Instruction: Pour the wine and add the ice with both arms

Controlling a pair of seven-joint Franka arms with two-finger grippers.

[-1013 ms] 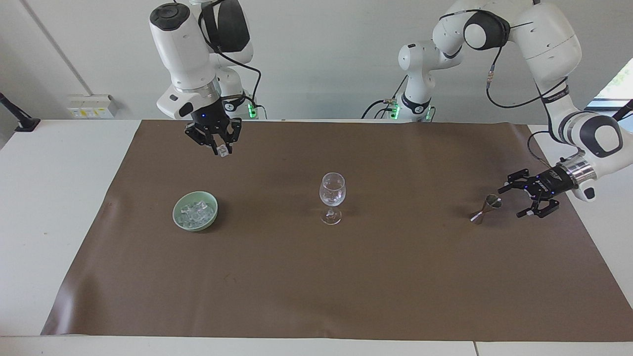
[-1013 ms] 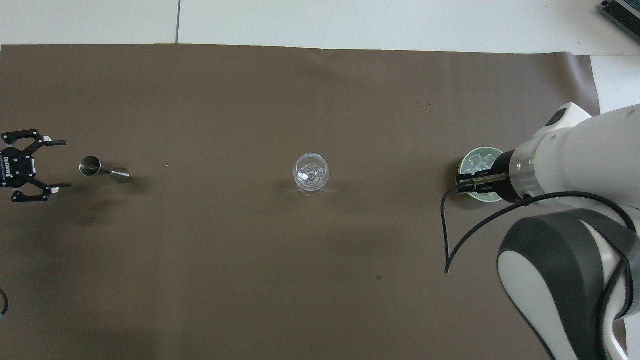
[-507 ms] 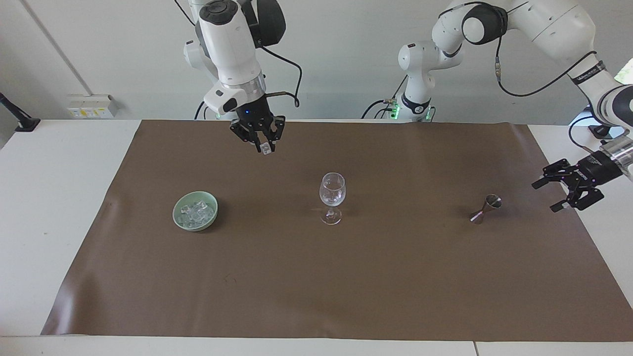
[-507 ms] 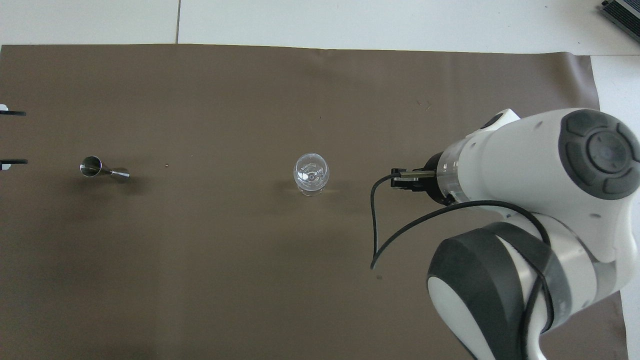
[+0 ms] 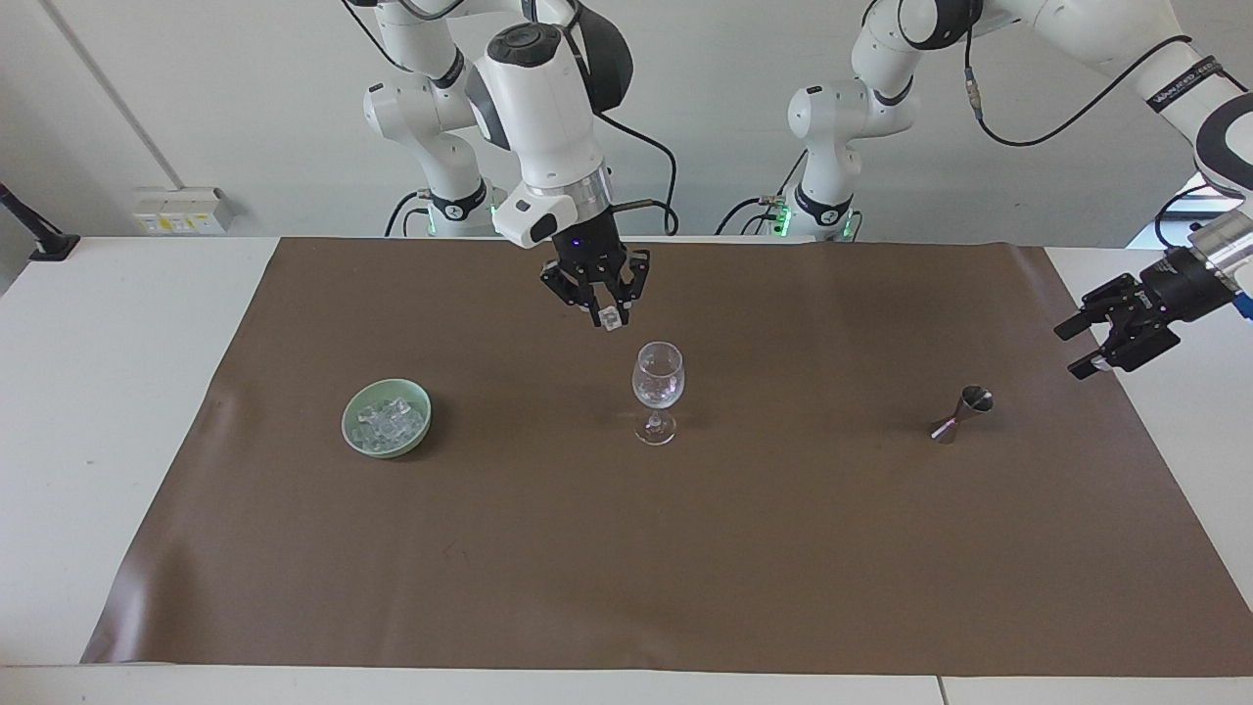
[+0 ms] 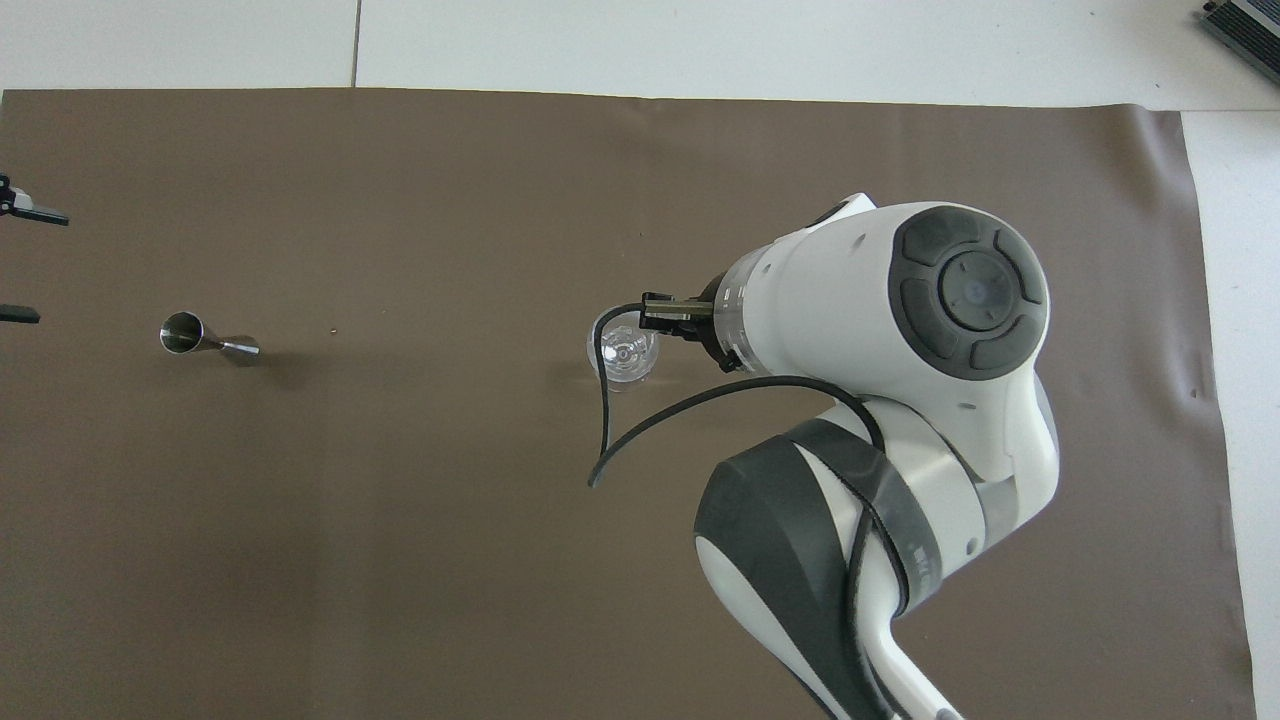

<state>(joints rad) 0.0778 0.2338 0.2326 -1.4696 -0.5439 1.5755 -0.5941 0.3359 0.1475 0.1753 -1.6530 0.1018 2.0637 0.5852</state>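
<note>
While the right claw (image 5: 609,315), clamped on an ice cube (image 5: 611,317), hangs at eleven o'clock above the glass (image 5: 658,390), an off-centre release could bounce it off the rim.

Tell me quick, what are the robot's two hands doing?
Right gripper: shut on an ice cube, up near the wine glass.
Left gripper: open, holding nothing.

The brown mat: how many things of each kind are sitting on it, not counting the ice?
Green bowl: 1
Wine glass: 1
Metal jigger: 1
Total: 3
</note>
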